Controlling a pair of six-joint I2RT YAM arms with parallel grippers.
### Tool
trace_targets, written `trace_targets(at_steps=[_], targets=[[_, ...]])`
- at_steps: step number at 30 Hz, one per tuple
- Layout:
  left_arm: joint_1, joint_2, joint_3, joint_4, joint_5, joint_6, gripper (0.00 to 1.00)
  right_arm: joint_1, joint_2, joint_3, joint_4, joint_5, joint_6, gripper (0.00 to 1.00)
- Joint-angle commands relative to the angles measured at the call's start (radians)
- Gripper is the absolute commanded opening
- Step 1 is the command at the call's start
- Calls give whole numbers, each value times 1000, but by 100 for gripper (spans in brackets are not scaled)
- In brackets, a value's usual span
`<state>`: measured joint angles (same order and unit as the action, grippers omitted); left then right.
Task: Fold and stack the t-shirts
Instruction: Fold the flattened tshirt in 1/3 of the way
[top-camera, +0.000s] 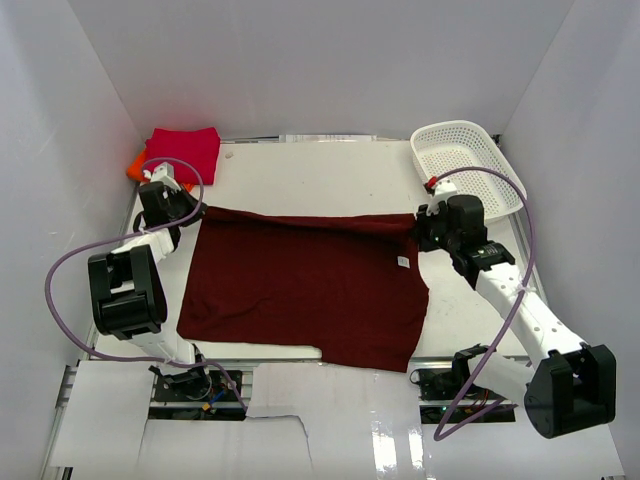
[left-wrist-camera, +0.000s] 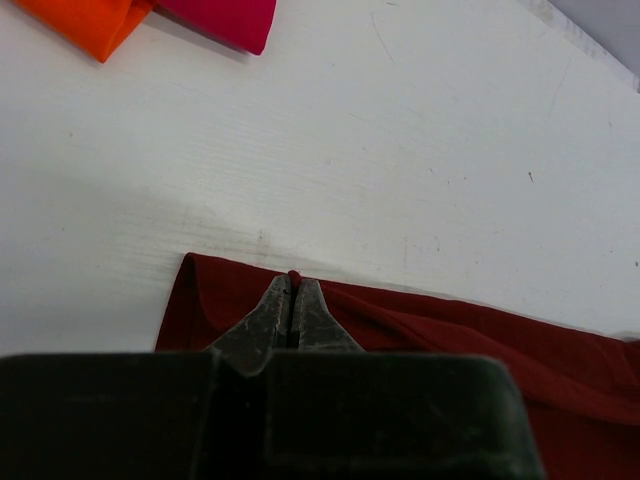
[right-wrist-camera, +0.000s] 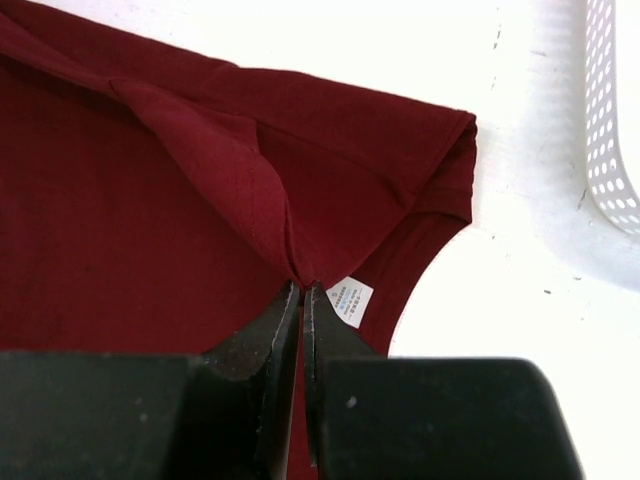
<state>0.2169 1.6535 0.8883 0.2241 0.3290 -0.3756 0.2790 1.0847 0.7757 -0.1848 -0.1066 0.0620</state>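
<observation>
Looks like the crimson shirt (top-camera: 186, 150) and orange shirt (top-camera: 134, 168) are already folded and stacked far left. The maroon shirt (top-camera: 300, 290) lies mid-table, fold barely started, with the left gripper (left-wrist-camera: 292, 292) and right gripper (right-wrist-camera: 303, 297) both pinched tight on its far edge.

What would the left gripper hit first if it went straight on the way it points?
Probably just table: the left gripper, shut on the maroon shirt, faces bare table; the red shirt lies off left.
</observation>
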Motion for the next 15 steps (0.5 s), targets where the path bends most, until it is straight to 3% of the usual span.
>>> trace_targets(at_steps=[1, 15], targets=[[9, -64, -14, -2, 12, -3, 0, 9, -26, -18, -7, 15, 12, 8], [9, -64, -49, -61, 18, -23, 0, 15, 38, -21, -71, 18, 41, 8]])
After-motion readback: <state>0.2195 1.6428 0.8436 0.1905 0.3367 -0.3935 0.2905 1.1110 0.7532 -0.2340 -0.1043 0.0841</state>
